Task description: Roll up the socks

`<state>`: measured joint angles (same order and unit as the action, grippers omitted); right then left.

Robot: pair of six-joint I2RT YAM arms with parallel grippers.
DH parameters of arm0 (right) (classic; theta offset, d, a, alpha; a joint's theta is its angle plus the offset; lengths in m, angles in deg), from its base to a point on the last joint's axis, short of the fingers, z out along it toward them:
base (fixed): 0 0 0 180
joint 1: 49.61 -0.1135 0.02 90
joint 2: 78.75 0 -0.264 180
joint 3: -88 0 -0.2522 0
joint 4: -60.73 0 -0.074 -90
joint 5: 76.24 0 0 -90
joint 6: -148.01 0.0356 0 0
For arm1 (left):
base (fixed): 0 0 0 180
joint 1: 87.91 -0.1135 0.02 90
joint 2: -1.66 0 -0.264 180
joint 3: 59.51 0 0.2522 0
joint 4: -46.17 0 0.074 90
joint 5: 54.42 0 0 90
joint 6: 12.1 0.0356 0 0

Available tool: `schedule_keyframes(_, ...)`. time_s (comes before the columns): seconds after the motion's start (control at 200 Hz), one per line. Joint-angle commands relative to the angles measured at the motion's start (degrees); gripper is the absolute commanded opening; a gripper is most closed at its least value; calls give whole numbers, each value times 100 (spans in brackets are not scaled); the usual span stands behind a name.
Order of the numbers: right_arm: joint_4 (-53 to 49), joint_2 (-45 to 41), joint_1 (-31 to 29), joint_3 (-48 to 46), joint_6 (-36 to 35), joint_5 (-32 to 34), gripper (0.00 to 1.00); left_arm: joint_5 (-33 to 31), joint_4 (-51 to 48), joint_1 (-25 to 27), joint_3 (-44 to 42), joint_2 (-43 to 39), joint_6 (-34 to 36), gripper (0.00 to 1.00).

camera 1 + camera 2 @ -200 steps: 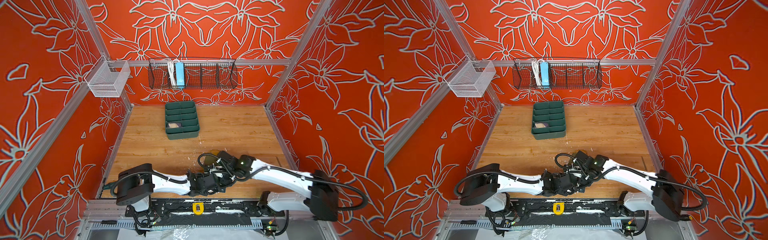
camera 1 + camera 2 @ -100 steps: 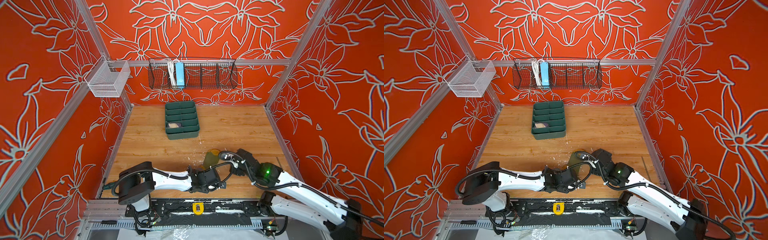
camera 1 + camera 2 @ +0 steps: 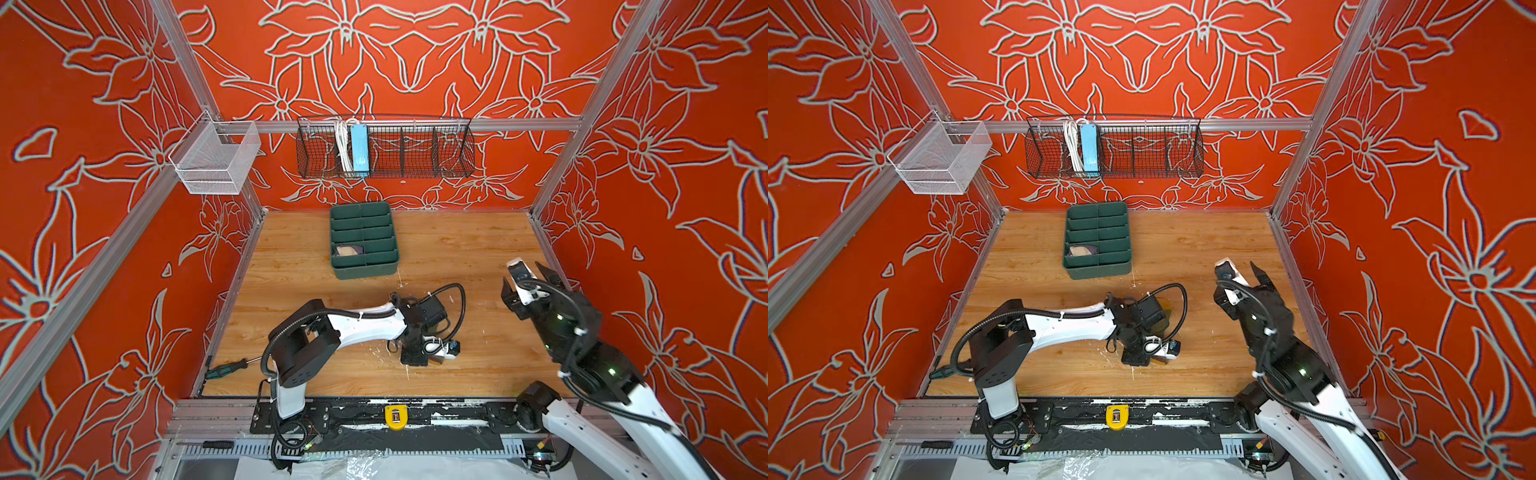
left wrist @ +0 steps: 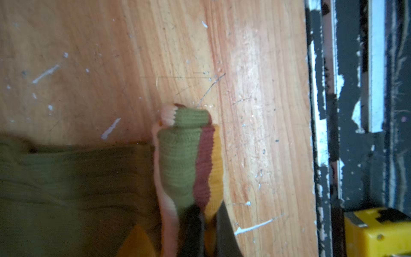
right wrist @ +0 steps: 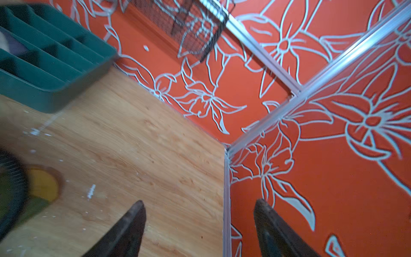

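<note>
1. Takes as landmark the dark green plastic divided tray (image 3: pixel 365 272) on the wooden tabletop (image 3: pixel 457 241).
2. Finds the olive green ribbed sock (image 4: pixel 175 164), with mustard toe and pink, maroon and mustard cuff stripes, lying on the wood in front of the tray, on the robot's side. Mostly hidden under the left arm in both top views.
3. Pinches the sock's striped cuff with the left gripper (image 4: pixel 201 213), jaws shut together on the fabric, cuff folded over on itself. Probably gripped there so the roll can start at the cuff.
4. Shows the mustard toe (image 5: pixel 42 184) at the end nearer the tray, so the sock's length lies between gripper and tray, ready for winding.
5. Holds the right gripper (image 3: pixel 530 270) raised above the wood, off to the right of the tray, jaws apart with nothing between them. Likely parked there to stay clear of the left arm's work.
6. Spots a cream and purple bundle (image 3: pixel 349 250) in one left-side compartment toward the tray's front end. Judged to be the purple sock, already rolled and stowed.
7. Counts two socks, two grippers and one tray.
8. Counts two wall baskets above and behind the tray: one white mesh basket (image 3: pixel 216 166) and one black wire basket (image 3: pixel 415 158) holding one blue power strip (image 3: pixel 359 149).
9. Counts one green-handled screwdriver (image 3: pixel 220 370), far to the tray's left at the table's near corner.
10. Judges the task about half done: one sock put away, the other only begun.
</note>
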<state>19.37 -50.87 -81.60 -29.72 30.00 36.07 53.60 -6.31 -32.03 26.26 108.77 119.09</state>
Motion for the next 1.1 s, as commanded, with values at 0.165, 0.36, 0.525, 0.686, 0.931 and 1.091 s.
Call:
schedule_keyframes(0.165, -2386, -608, -10, -22, -662, -3362, 64, 1454, -1244, -531, 584, 517, 91, 0)
schedule_keyframes(0.36, -2430, -536, -84, -468, -1269, -3159, 64, 1460, -831, -591, 138, 457, -548, 0)
schedule_keyframes(0.525, -2117, -448, -522, -886, -1425, -2565, 64, 1714, -260, -724, -407, 182, -1003, 0)
schedule_keyframes(0.686, -1674, -7, -1480, -1373, -1766, -1221, 65, 2042, -210, -846, -557, 185, -1001, 0)
schedule_keyframes(0.931, -506, 926, -2758, -1577, -1937, -211, 63, 2214, -105, -956, -583, 270, -980, 0)
schedule_keyframes(1.091, -358, 1108, -4220, -1797, -1766, 221, 59, 2293, -85, -1004, -596, 327, -965, 0)
